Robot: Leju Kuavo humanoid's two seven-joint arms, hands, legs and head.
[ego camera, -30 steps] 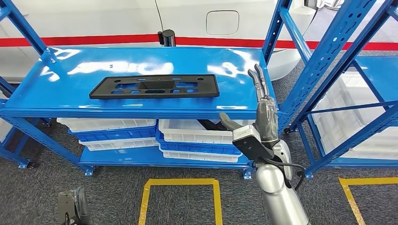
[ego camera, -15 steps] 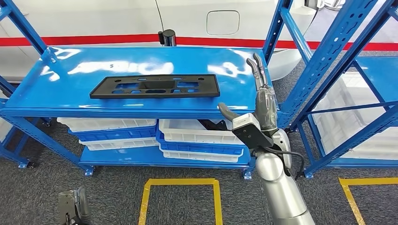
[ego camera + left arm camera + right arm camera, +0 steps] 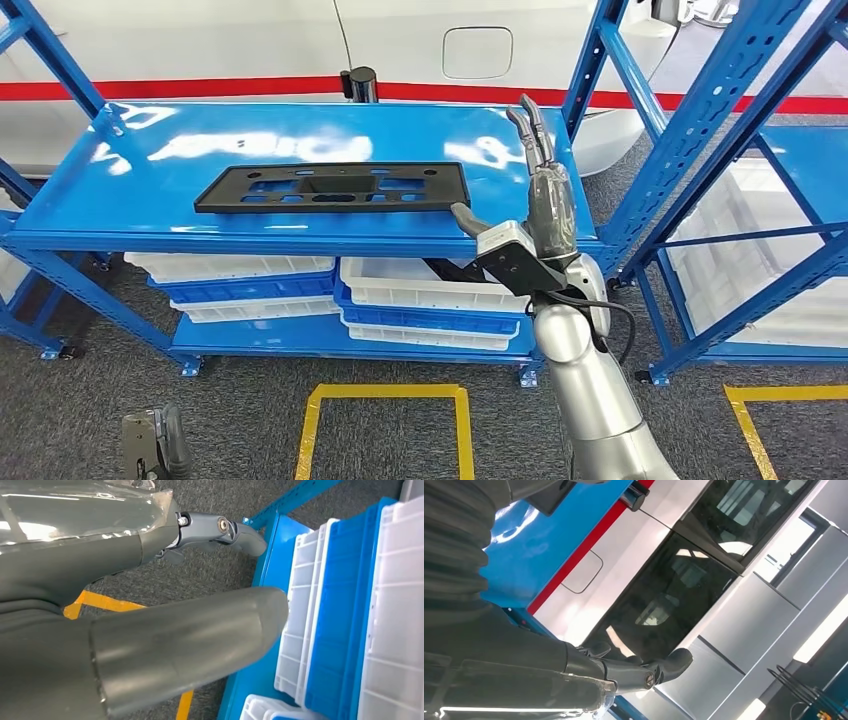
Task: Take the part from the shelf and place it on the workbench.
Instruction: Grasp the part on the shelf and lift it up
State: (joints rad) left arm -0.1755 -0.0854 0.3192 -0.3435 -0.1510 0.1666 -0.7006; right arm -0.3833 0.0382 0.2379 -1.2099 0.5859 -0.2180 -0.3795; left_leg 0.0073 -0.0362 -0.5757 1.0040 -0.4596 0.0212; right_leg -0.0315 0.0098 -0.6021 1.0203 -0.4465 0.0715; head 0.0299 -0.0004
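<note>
The black flat part (image 3: 333,187), long with several cut-outs, lies on the top board of the blue shelf (image 3: 140,190), left of centre. My right hand (image 3: 538,205) is raised at the shelf's front right corner, to the right of the part and apart from it. Its fingers (image 3: 530,130) point up and away, its thumb (image 3: 466,218) sticks out toward the part's right end, and it holds nothing. The right wrist view has the same hand (image 3: 574,672) with straight fingers above the blue board (image 3: 539,545). My left hand (image 3: 155,445) hangs low near the floor, its thumb (image 3: 190,645) and fingers (image 3: 220,530) apart and empty.
White and blue bins (image 3: 430,295) are stacked on the lower shelf. A second blue rack (image 3: 700,130) with white bins stands close on the right. Behind the shelf is a white vehicle body with a red stripe (image 3: 200,88). Yellow tape (image 3: 385,392) marks the grey floor.
My right hand has risen and moved left and forward, over the shelf's front right corner and nearer the part. The part has not moved.
</note>
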